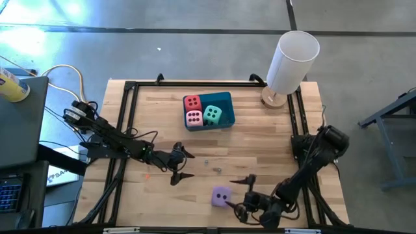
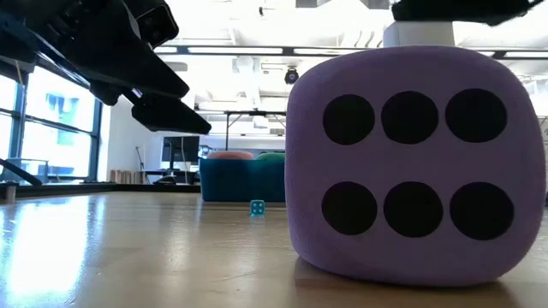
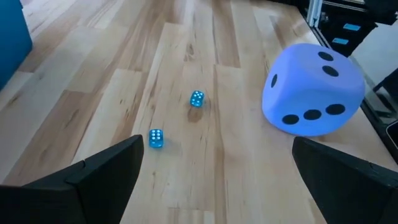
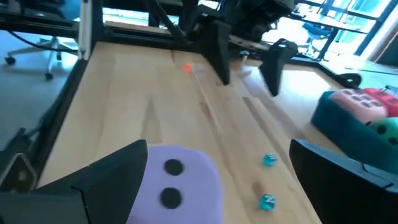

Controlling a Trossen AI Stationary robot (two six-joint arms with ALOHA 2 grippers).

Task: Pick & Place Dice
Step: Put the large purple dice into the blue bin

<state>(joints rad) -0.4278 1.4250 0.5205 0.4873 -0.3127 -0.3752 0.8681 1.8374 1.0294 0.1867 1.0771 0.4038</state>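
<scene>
The purple die [image 1: 221, 195] rests on its bottom face on the wooden table near the near edge; in the low view [image 2: 415, 162] its six-pip face is toward the camera. My right gripper [image 1: 237, 191] is open, well above the table just right of the die. In the right wrist view the die [image 4: 180, 183] sits between the spread fingers, nearer one of them; I see no touch. The red die [image 1: 192, 102], pink die [image 1: 194, 117] and teal die [image 1: 212, 116] lie in the blue bin [image 1: 225, 99]. My left gripper [image 1: 183, 165] hangs open over mid-table.
Two tiny blue dice [image 3: 196, 98] [image 3: 155, 139] lie on the bare wood between the grippers and the bin. A white cylinder on a round wooden base [image 1: 292, 58] stands at the far right corner. Black frame rails [image 1: 127, 117] line the table's sides.
</scene>
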